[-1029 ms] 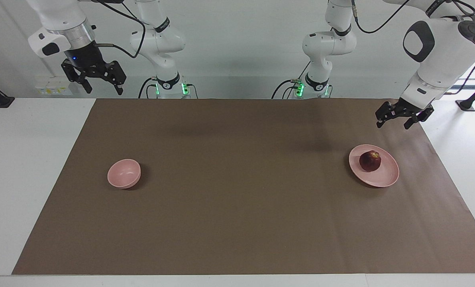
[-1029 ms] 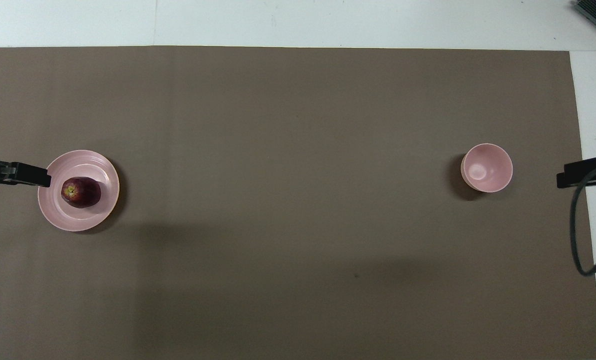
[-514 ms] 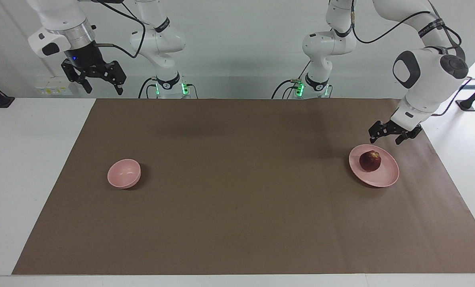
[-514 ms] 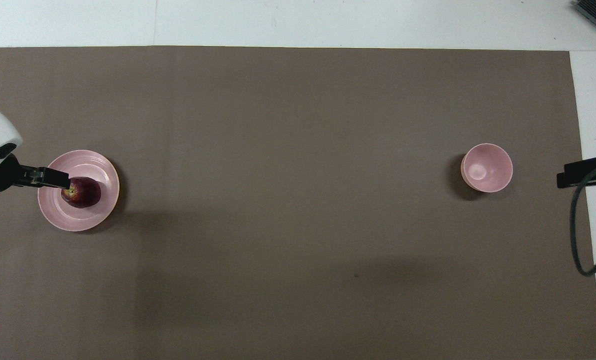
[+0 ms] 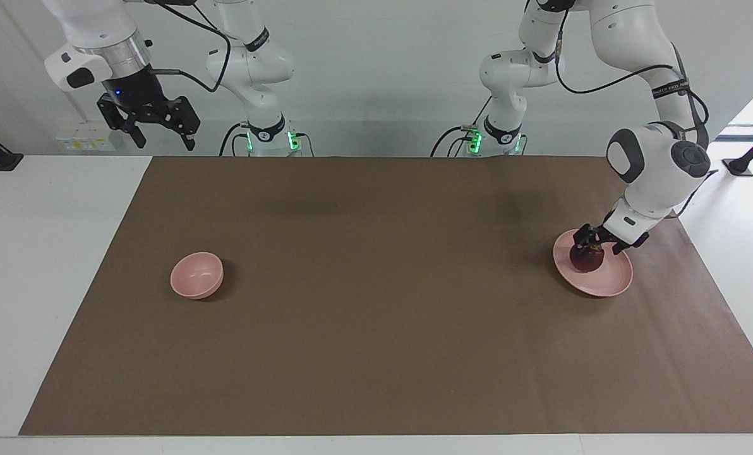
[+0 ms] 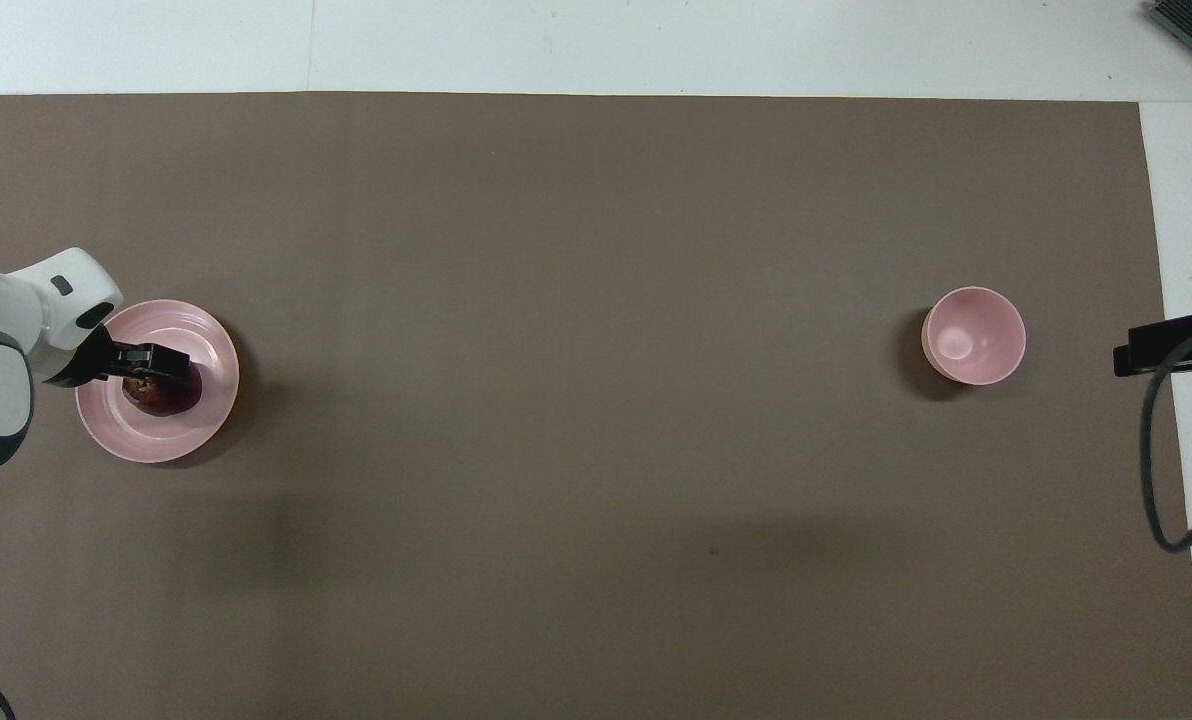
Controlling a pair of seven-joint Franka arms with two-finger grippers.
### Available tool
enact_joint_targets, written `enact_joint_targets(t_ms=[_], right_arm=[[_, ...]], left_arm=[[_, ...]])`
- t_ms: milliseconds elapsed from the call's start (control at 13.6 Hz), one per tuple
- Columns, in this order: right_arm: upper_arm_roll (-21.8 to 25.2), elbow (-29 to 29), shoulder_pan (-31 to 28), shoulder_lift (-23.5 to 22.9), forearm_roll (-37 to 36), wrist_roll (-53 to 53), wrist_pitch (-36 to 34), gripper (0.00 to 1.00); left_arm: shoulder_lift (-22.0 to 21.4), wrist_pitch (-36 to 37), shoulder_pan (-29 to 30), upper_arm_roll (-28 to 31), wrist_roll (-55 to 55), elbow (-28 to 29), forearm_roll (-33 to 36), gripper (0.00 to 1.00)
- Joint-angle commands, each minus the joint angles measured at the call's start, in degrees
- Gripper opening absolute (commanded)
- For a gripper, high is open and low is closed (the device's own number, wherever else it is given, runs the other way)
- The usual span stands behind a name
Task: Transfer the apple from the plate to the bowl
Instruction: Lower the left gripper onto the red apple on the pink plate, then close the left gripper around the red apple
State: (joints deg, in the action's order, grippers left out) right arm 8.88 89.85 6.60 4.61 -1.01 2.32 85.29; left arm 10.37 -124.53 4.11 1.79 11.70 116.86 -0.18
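The dark red apple [image 5: 586, 260] [image 6: 164, 397] lies on the wide pink plate [image 5: 607, 287] [image 6: 141, 440] at the left arm's end of the table. My left gripper [image 5: 595, 248] [image 6: 161, 374] is coming down over the plate and stands open, its fingers still above the apple, which it partly hides. The small deep pink bowl [image 5: 196, 275] [image 6: 973, 336] sits with nothing in it toward the right arm's end. The right gripper [image 5: 165, 143] [image 6: 1171, 345] waits open, raised over the table's edge near the right arm's base.
A brown mat [image 5: 376, 328] [image 6: 576, 250] covers most of the white table [image 5: 48, 265], and both dishes stand on it. A black cable [image 6: 1156, 480] loops down from the right arm at the mat's edge.
The left arm has come almost straight down over the plate, bringing its open gripper closer to the apple. The right arm, the apple, the plate and the bowl have not moved.
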Motion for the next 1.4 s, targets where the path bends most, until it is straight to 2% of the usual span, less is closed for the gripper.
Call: enact_joint_targets(t_ms=[0,1323], right_arm=[[0.09,1.20,-0.18,1.19,0.31,0.05,-0.12,1.00],[0.09,1.20,-0.18,1.19,0.39,0.05,-0.21,1.00]], left_arm=[[0.43,-1.95,0.64,-0.30,0.69,1.17,0.09,1.00],[0.61,-3.00,0.64,-0.39,0.60,3.72,0.09,1.00]])
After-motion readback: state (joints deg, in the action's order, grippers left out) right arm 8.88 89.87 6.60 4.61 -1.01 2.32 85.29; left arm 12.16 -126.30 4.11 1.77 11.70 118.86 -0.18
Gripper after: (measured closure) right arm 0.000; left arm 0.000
